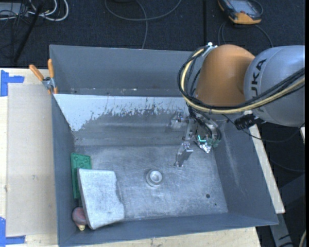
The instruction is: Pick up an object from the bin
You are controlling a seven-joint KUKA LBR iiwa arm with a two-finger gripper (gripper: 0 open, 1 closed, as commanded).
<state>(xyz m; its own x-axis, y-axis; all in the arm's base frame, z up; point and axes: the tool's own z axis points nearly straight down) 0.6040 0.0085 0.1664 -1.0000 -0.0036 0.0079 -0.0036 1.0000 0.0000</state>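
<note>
Above the scratched grey bin floor (129,153) hangs the gripper (181,158), its opening impossible to tell, near a silver cap (154,177).

In the bin's (118,71) lower-left corner a white cloth (99,197) lies on the floor, overlapping a flat green plate (81,163) that lies along the left wall. A small brownish ball (79,216) touches the cloth's bottom-left edge. Beyond the bin, on dark carpet (92,24), lie black cables (144,14) and two orange-edged devices (242,9).
</note>
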